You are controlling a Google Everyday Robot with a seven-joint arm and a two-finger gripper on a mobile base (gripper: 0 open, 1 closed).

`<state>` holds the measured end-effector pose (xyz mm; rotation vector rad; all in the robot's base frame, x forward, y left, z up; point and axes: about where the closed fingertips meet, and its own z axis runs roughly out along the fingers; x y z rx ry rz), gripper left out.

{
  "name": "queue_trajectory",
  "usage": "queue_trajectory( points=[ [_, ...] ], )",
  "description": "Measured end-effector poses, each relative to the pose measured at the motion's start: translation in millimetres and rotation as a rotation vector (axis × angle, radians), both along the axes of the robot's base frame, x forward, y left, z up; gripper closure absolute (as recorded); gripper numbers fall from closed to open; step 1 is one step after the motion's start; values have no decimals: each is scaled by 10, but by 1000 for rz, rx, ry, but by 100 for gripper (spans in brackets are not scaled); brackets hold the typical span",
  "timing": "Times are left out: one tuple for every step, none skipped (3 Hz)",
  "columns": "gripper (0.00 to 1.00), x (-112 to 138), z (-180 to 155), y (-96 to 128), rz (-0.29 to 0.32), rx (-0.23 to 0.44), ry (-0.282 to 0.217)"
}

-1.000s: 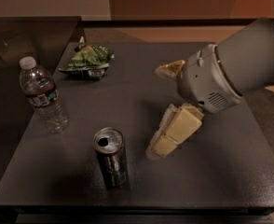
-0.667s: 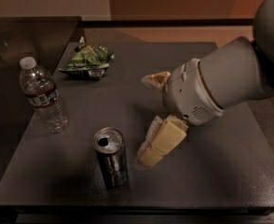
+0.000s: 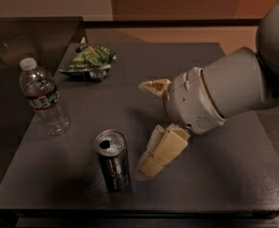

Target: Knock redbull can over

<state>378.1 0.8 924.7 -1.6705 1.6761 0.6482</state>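
The redbull can (image 3: 113, 161) stands upright near the front edge of the dark table (image 3: 82, 122), its silver top with the pull-tab hole facing up. My gripper (image 3: 140, 130) is just right of the can, open, with its cream-coloured fingers spread wide. The lower finger (image 3: 159, 152) reaches down toward the table, and its tip is very close to the can's right side. The upper finger (image 3: 154, 87) points left, well above and behind the can. Nothing is held.
A clear plastic water bottle (image 3: 43, 99) with a white cap stands upright at the left of the table. A green snack bag (image 3: 88, 63) lies at the back left. A darker counter (image 3: 16, 37) adjoins the table at the far left.
My gripper has moved left and slightly forward toward the can, and its lower finger is now close to the can's side. The can, bottle and bag have not moved.
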Motion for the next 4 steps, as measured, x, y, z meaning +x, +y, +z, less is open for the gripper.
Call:
queue_trajectory(
  points=[
    [0, -57, 30, 69, 23, 2, -13],
    [0, -150, -10, 220, 68, 7, -7],
    [0, -213, -80, 357, 106, 12, 7],
    [0, -244, -144, 427, 126, 18, 21]
  ],
)
